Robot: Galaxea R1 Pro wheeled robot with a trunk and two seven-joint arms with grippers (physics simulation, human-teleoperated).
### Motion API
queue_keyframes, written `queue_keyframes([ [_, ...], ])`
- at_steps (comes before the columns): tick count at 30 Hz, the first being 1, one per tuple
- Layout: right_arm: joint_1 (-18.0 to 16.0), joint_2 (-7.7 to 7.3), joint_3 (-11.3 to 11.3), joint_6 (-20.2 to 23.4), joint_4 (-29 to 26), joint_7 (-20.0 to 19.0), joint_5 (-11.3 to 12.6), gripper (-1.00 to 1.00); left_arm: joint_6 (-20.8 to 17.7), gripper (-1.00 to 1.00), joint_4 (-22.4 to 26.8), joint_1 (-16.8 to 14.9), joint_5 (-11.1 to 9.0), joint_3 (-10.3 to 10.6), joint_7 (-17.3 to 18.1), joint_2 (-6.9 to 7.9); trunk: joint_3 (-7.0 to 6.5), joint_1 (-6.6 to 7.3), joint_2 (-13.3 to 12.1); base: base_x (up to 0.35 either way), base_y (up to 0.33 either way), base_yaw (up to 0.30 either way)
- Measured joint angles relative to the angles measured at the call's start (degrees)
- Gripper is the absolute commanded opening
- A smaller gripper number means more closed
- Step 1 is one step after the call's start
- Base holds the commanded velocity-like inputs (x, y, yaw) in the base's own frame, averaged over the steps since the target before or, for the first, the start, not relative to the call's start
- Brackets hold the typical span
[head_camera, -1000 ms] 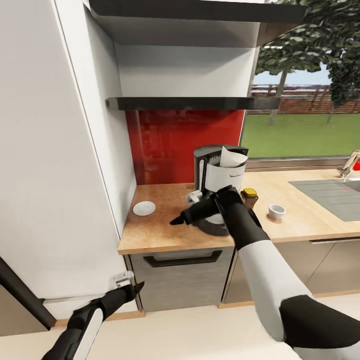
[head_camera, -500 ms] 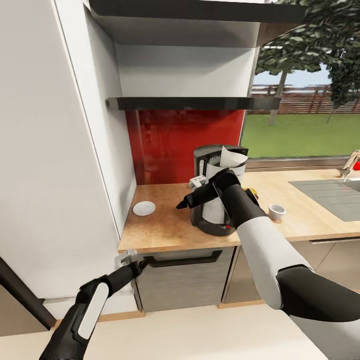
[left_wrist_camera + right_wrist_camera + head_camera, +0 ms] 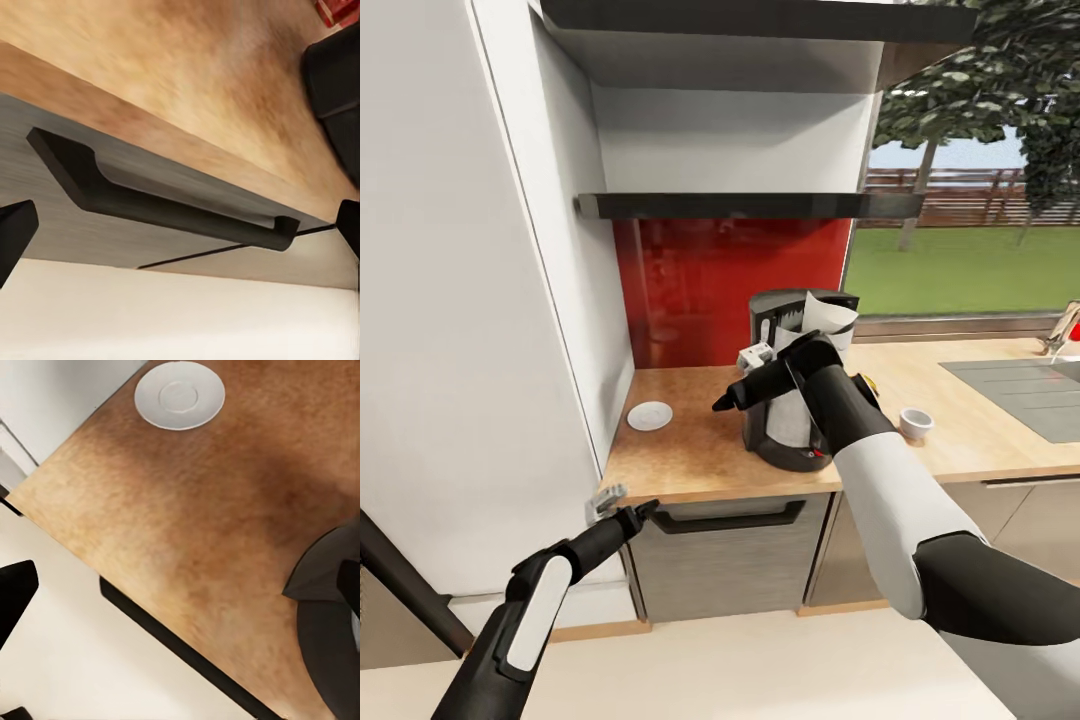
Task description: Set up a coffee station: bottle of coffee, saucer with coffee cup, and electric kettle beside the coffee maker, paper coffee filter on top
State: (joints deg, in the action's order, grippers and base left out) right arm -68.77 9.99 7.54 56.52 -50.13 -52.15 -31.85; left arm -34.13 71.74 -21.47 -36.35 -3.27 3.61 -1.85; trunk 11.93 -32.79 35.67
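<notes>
Your right gripper [image 3: 728,404] hovers empty above the kitchen countertop [image 3: 690,455], fingers spread wide, just in front of the coffee maker [image 3: 792,385], which already carries the paper coffee filter [image 3: 828,318]. The saucer [image 3: 649,415] lies near the wall, well apart from the machine; the coffee cup [image 3: 915,423] sits on the machine's far side, and the yellow-lidded bottle of coffee [image 3: 868,383] peeks out behind your forearm. Your left gripper [image 3: 628,514], also open, hangs below the counter edge by the drawer handle [image 3: 161,202]. To shift the saucer well, come down square over its rim and grip low, since a thin plate likely slips.
</notes>
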Motion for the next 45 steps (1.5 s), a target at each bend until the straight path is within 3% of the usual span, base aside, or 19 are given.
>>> queue_keyframes([
  [17,0.0,0.0,-0.16,-0.01,-0.42,-0.02,-0.1,1.0,0.11,1.0,0.05,0.08,-5.59,-0.17,0.03,-0.13,1.17,0.0,0.0,0.0,0.0,0.172],
  [30,0.0,0.0,-0.23,0.07,-0.47,0.04,-0.37,1.0,0.12,1.0,0.05,0.2,-5.69,0.03,0.16,-0.4,2.07,0.0,0.0,0.0,0.0,0.179],
  [45,0.0,0.0,-0.17,0.09,-0.35,0.12,-0.62,1.0,0.04,1.0,-0.51,1.15,-6.82,0.06,0.49,-1.06,2.26,0.0,0.0,0.0,0.0,0.025],
])
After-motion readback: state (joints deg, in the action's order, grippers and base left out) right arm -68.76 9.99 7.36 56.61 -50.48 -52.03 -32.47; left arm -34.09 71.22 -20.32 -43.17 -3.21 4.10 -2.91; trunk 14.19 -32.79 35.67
